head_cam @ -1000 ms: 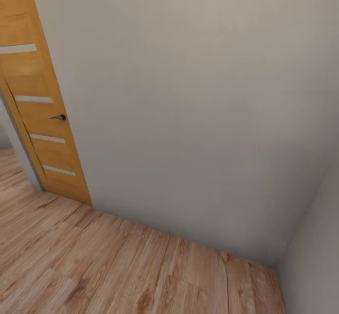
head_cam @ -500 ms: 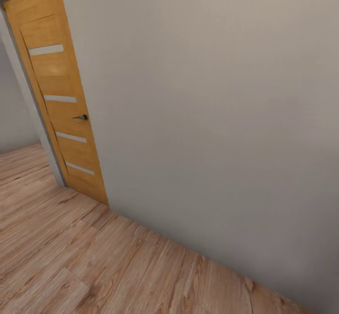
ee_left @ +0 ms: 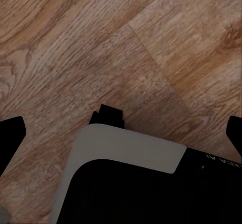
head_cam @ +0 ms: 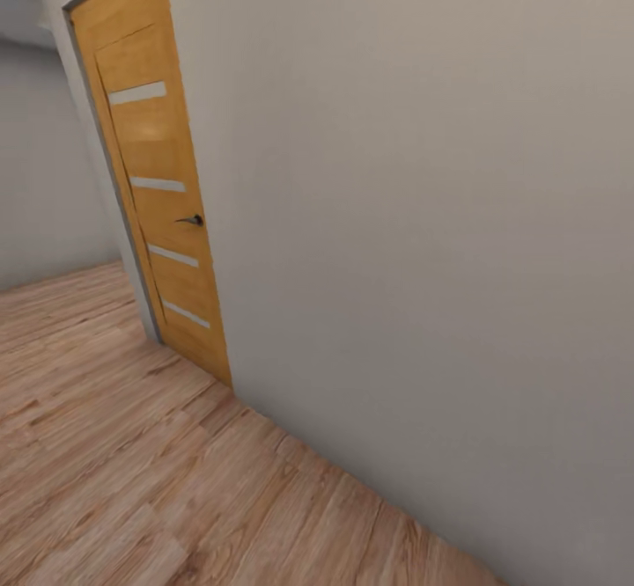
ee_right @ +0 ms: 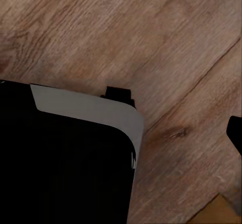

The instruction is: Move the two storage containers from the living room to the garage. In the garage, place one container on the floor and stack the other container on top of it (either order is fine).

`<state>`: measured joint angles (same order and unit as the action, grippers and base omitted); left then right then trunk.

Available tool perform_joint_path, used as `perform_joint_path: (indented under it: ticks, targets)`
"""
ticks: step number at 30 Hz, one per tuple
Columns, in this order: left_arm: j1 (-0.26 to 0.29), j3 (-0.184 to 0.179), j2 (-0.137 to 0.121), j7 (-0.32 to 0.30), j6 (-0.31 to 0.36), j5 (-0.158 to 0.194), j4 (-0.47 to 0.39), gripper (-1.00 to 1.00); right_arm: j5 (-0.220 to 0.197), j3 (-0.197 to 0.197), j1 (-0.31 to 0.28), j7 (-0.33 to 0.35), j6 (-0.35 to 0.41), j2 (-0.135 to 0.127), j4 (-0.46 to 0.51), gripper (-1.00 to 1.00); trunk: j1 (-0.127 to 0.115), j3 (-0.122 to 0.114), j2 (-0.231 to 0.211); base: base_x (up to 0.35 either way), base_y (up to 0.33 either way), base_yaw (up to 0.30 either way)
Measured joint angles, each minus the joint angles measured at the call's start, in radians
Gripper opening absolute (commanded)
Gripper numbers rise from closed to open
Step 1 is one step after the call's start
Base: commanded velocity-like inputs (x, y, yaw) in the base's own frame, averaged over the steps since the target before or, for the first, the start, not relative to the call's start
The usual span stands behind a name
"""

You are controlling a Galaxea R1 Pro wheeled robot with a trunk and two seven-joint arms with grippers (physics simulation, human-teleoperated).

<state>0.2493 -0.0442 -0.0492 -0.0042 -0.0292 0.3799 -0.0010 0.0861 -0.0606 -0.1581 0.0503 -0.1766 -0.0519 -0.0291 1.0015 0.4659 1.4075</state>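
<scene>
Light wood plank floor [head_cam: 132,472] spreads across the lower part of the head view, its boards running diagonally and meeting a plain grey-white wall [head_cam: 414,216] that takes up most of the picture. Set into that wall stands an orange-brown wooden door [head_cam: 158,208], shut, with four narrow pale horizontal strips down its face and a small dark lever handle [head_cam: 190,220] at its edge nearest the wall's bare stretch. A thin grey frame [head_cam: 110,164] runs along the door's far side, and beyond it another pale wall [head_cam: 44,181] closes off the background where the plank floor goes on.

The left wrist view looks straight down on the same wood planks [ee_left: 101,47], with a rounded grey and black body of the robot [ee_left: 126,178] below the camera. The left gripper [ee_left: 121,138] has its two dark fingertips [ee_left: 11,133] showing at opposite edges of the picture, set wide apart with nothing between them.

The right wrist view shows planks [ee_right: 126,32] again and a grey-edged black part of the robot [ee_right: 65,153]. One dark fingertip [ee_right: 235,132] of the right gripper sits at the picture's edge; whether that gripper is spread or closed cannot be told. A patch of orange-brown [ee_right: 222,211] sits in one corner. As for the two red-orange storage containers, where they are cannot be told.
</scene>
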Motion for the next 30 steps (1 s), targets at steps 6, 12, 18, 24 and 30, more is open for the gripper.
perform_joint_path:
  ticks: [6, 12, 18, 24, 30]
  targets:
    - [0.0, 0.0, 0.0, 0.0, 0.0, 0.0, 0.0, 1.0, 0.0, 0.0, 0.0, 0.0, 0.0, 0.0, 0.0, 1.0, 0.0, 0.0, 0.0, 0.309, 0.0, 0.268]
    - [0.0, 0.0, 0.0, 0.0, 0.0, 0.0, 0.0, 1.0, 0.0, 0.0, 0.0, 0.0, 0.0, 0.0, 0.0, 1.0, 0.0, 0.0, 0.0, 0.143, 0.0, 0.268]
    - [0.0, 0.0, 0.0, 0.0, 0.0, 0.0, 0.0, 1.0, 0.0, 0.0, 0.0, 0.0, 0.0, 0.0, 0.0, 1.0, 0.001, 0.0, 0.0, 0.013, 0.0, 0.269]
    - [0.0, 0.0, 0.0, 0.0, 0.0, 0.0, 0.0, 1.0, 0.0, 0.0, 0.0, 0.0, 0.0, 0.0, 0.0, 1.0, 0.001, 0.0, 0.0, 0.001, 0.0, 0.268]
    - [0.0, 0.0, 0.0, 0.0, 0.0, 0.0, 0.0, 1.0, 0.0, 0.0, 0.0, 0.0, 0.0, 0.0, 0.0, 1.0, 0.001, 0.0, 0.0, 0.0, 0.0, 0.268]
